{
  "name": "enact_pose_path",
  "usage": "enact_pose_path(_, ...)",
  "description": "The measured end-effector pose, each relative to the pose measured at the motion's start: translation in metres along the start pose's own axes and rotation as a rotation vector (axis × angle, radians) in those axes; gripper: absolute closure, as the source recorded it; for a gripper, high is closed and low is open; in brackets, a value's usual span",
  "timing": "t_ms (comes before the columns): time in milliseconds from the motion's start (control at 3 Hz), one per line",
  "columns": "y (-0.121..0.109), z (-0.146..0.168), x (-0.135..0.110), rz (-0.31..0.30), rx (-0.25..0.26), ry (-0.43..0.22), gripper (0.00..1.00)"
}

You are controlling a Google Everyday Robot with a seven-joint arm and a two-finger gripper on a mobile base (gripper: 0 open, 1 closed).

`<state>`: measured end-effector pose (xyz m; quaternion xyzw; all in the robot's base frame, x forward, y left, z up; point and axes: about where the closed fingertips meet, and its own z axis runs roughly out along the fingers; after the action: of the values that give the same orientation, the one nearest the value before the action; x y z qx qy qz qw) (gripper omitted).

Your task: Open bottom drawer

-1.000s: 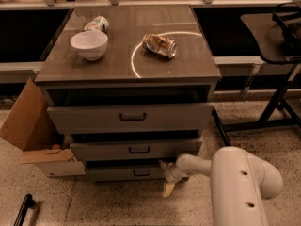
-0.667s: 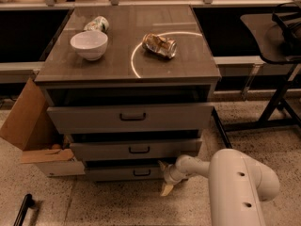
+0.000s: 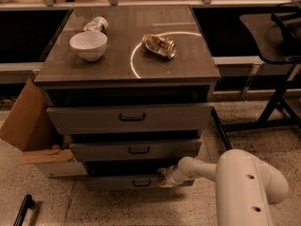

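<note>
The bottom drawer [image 3: 117,182] is the slimmest grey-brown front at the foot of the cabinet, with a small dark pull handle [image 3: 141,183] at its centre. It stands a little out from the cabinet, with a dark gap above it. My gripper [image 3: 165,177] is at the end of the white arm [image 3: 202,167], at the drawer's upper right part, just right of the handle. The mid-height drawer [image 3: 136,149] and the tallest drawer [image 3: 131,117] above also stand partly out.
On the cabinet top [image 3: 188,60] stand a white bowl [image 3: 88,45], a tipped cup [image 3: 96,24] and a crushed can [image 3: 159,45]. An open cardboard box [image 3: 29,126] leans at the cabinet's left. A dark table's legs [image 3: 273,107] stand at the right.
The arm has shifted slightly; the gripper stays at the bottom drawer's front. The bottom drawer has come out a little; the other drawers have not visibly moved.
</note>
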<state>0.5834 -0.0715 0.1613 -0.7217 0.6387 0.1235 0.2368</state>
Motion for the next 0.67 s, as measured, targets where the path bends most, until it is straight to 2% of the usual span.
enact_pose_path(333, -0.0017, -0.0077, -0.0043, 0.0, 0.0, 0.0, 0.87)
enact_pose_path(667, -0.0031, -0.0142, -0.008, 0.0, 0.0, 0.0, 0.84)
